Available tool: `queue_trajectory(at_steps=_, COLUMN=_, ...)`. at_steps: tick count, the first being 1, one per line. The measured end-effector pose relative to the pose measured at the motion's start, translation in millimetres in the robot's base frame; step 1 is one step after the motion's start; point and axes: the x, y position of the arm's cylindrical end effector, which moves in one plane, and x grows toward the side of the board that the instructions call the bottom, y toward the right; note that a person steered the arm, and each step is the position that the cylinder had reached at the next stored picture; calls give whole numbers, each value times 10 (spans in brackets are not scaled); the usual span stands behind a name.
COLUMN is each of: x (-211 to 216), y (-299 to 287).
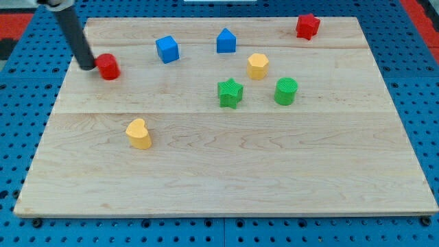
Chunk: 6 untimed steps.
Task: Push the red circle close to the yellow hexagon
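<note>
Wooden planks make up the pale surface (226, 185), which is set on a blue pegboard (27, 82) with a red strip at the view's top corners.

Nearest the view's bottom, a yellow heart-shaped block (138, 133) is seen left of centre, well apart from everything else. Farther up, a green star (230, 92) and a green cylinder (286, 90) are placed near each other, right of centre. The yellow hexagon (257, 66) is found just above and between these two.

At about the same depth, far toward the view's left, the red circle (108, 66) is seen near the surface's left edge, well apart from the yellow hexagon. The dark rod is slanted down from the view's top left, and my tip (88, 66) is set against the red circle's left side, touching it or nearly so.

Beyond these, a blue cube (167, 49) and a blue house-shaped block (226, 40) are placed near the middle. A red star (307, 26) is found farthest back, toward the top right corner.

No pincer is carried by this arm, so nothing is held and no opening can be told.
</note>
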Motion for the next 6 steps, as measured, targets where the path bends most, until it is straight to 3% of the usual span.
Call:
queue_trajectory(at_steps=1, x=55, y=82)
queue_trajectory(at_steps=3, x=121, y=1698)
queue_trajectory(at_steps=4, x=763, y=1448)
queue_trajectory(at_steps=6, x=79, y=1964)
